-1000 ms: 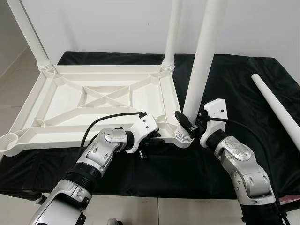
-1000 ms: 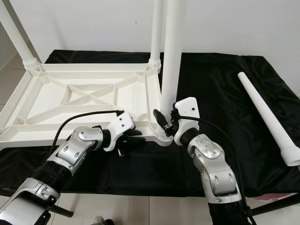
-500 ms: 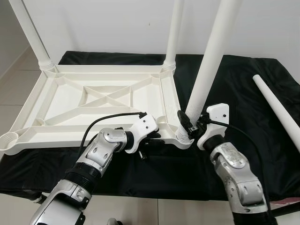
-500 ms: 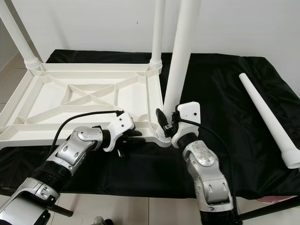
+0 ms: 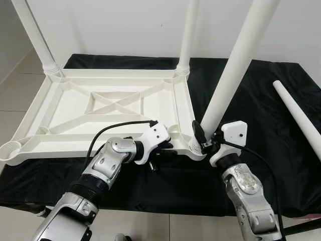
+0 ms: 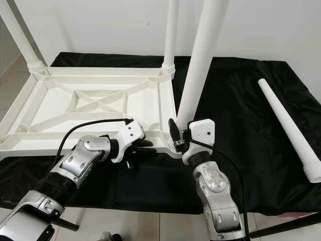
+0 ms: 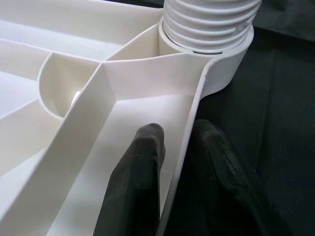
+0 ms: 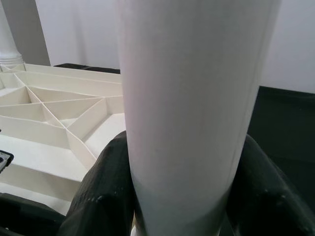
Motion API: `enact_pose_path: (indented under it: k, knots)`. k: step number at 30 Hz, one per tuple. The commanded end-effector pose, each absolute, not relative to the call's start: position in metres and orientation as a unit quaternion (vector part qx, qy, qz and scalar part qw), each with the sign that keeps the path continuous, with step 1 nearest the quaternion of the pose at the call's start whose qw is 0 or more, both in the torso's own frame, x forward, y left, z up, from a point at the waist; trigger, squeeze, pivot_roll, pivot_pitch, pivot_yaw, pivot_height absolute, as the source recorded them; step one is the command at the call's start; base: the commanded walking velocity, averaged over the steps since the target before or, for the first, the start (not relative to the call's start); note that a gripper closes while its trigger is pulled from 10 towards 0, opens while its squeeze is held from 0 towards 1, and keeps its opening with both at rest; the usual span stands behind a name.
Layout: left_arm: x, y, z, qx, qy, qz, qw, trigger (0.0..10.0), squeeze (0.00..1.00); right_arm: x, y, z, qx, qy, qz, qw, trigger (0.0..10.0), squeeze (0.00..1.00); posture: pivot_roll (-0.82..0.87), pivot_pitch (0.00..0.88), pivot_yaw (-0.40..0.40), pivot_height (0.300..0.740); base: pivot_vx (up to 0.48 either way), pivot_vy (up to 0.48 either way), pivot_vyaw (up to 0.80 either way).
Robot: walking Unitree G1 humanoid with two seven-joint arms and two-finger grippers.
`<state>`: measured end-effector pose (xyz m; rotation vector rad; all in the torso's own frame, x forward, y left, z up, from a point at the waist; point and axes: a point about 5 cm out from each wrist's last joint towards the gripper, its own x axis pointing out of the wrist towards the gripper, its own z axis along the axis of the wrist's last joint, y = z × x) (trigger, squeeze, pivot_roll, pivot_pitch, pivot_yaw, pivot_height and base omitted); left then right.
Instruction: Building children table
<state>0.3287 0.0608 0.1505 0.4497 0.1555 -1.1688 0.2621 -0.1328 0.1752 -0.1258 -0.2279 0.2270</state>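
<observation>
The white table top (image 5: 75, 148) lies upside down on a black cloth. My left gripper (image 5: 163, 149) is shut on its near rim (image 7: 189, 123), one finger (image 7: 138, 182) inside and one outside, close to the near right corner socket. A white leg (image 5: 235, 65) stands in that socket with its ribbed base (image 7: 209, 24) seated and its top leaning right. My right gripper (image 5: 203, 140) is shut around this leg (image 8: 187, 98) just above the socket. Two more legs (image 5: 188, 35) (image 5: 32, 35) stand upright in the far corners.
A loose white leg (image 5: 301, 118) lies on the black cloth at the right. The near left corner socket (image 5: 10, 149) holds nothing. A white wall rises close behind the table, and tiled floor shows at the left.
The leg in my right gripper has tipped further right at its top, while its base stayed in the socket. My right forearm has swung lower and nearer. The left gripper has not moved.
</observation>
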Motion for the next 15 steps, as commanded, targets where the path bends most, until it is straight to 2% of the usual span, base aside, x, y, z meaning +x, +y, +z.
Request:
enact_pose_path:
  k: [1, 7, 15]
  knots:
    - [0.333, 0.062, 0.167, 0.208, 0.039, -0.543, 0.813, 10.0, 0.00, 0.250, -0.144, 0.105, -0.084, 0.059, 0.095, 0.990, 10.0, 0.00, -0.01, 0.160, 0.011, 0.740, 0.000, 0.000, 0.00]
    - [0.333, 0.061, 0.167, 0.209, 0.038, -0.543, 0.812, 10.0, 0.00, 0.250, -0.148, 0.097, -0.086, 0.089, 0.065, 0.990, 10.0, 0.00, -0.01, 0.158, 0.013, 0.740, 0.000, 0.000, 0.00]
    - [0.332, 0.060, 0.167, 0.208, 0.037, -0.545, 0.811, 10.0, 0.00, 0.260, -0.154, 0.093, -0.031, 0.119, 0.006, 0.992, 10.0, 0.00, -0.01, 0.151, 0.010, 0.740, 0.000, 0.000, 0.00]
